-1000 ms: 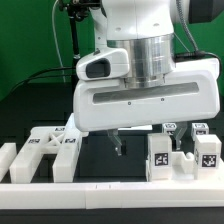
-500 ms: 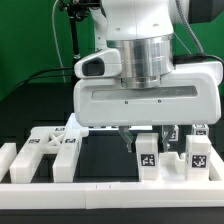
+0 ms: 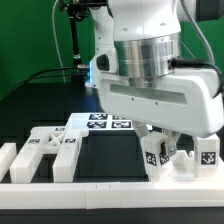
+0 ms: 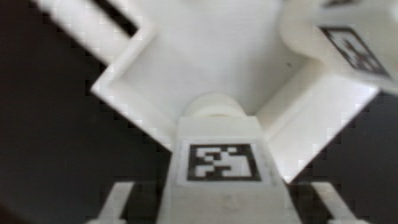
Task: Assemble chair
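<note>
chair look: the chair parts (image 3: 157,153) read to me as chunky white plastic blocks and slabs with black-and-white square tags, lying loose and not joined into a full chair.
chair place: a left group (image 3: 50,150) of flat notched pieces sits by the table's near edge toward the exterior view's left. a right group (image 3: 207,152) of upright tagged blocks stands by the same edge toward the exterior view's right.
wrist close-up: a tagged post (image 4: 222,150) fills the middle, one square tag facing the camera. a white angled slab (image 4: 151,70) spreads out behind it.
claw: the gripper (image 3: 168,140) is down among the right group. in the wrist view its fingers (image 4: 118,203) stand closed on either side of the tagged post, so i read it as pinching.
surface: the table (image 3: 115,155) is matte black. the marker board (image 3: 103,122) lies flat near its middle, behind the bare strip.
room: it is bright green behind the table, with a black pole (image 3: 77,40) rising at the far edge and the white arm (image 3: 150,50) filling most of my view.
edges: a long white border rail (image 3: 90,187) runs along the near edge, just in front of both groups.
open room: there is a bare black stretch between the two groups. around the fingers it is tight, with another tagged block close on the right only.
</note>
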Available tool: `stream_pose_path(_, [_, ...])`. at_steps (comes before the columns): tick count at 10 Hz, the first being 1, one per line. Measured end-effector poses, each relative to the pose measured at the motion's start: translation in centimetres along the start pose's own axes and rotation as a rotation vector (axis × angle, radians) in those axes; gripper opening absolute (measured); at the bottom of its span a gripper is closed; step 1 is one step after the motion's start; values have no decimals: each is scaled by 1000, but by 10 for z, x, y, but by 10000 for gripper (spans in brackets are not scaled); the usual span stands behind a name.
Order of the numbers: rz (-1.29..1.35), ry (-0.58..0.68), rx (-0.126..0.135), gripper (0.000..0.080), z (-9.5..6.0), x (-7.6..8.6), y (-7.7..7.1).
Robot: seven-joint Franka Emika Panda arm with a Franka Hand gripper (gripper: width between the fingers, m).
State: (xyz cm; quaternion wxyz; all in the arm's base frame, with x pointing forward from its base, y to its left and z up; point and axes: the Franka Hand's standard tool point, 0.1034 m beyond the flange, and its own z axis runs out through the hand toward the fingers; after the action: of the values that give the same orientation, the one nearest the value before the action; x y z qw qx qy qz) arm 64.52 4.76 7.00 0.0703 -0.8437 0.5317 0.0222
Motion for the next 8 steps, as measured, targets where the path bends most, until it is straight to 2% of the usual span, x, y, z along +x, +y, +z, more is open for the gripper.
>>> stream_pose_path(2, [312,-27,23,288,0,-2,-3])
stream_pose_path(3, [431,-26,22,288,1,-4,-4])
stream_pose_path(4, [481,-23,24,288,1,-5,-5])
stream_pose_path(6, [423,-20,20,292,1,-5,-4])
stream_pose_path(7, [263,-19,14,510,2,-5,-3])
stream_pose_path(8, [28,-12,13,510,1,-5,-3])
